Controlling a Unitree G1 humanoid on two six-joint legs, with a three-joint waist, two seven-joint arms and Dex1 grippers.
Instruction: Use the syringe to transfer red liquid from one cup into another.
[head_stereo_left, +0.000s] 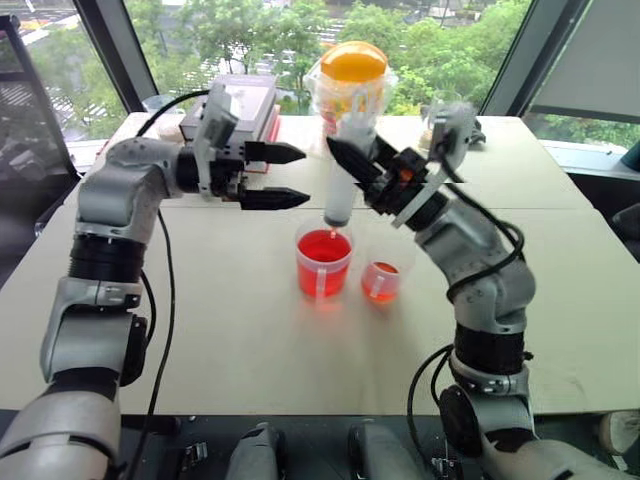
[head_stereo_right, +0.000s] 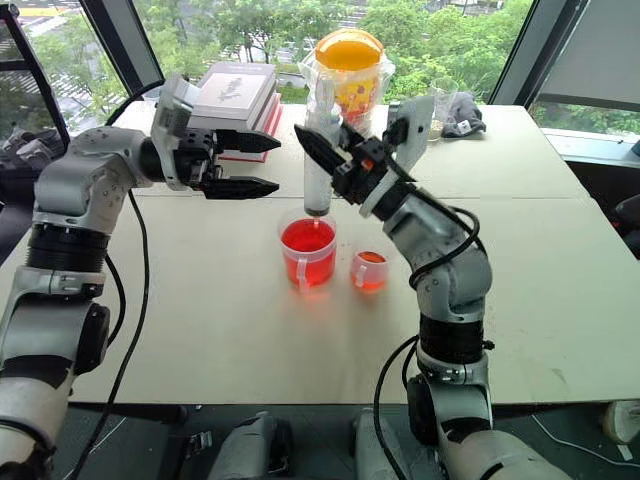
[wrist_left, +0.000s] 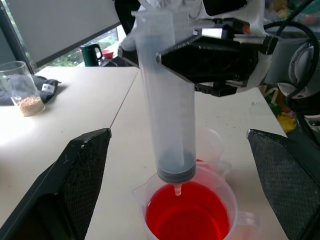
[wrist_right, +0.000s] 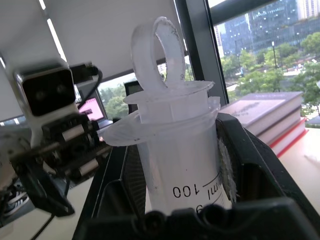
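While the right gripper (head_stereo_left: 362, 170) clamps the upright syringe (head_stereo_left: 345, 165), tip just above the big cup (head_stereo_left: 323, 262), the left gripper (head_stereo_left: 272, 176) waits spread just left.

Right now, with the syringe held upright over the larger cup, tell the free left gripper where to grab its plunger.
Take the plunger's ring handle at the top of the syringe, coming in level from the robot's left. The right gripper already clamps the barrel, so only the ring above the flange is free. The left gripper waits open beside it.
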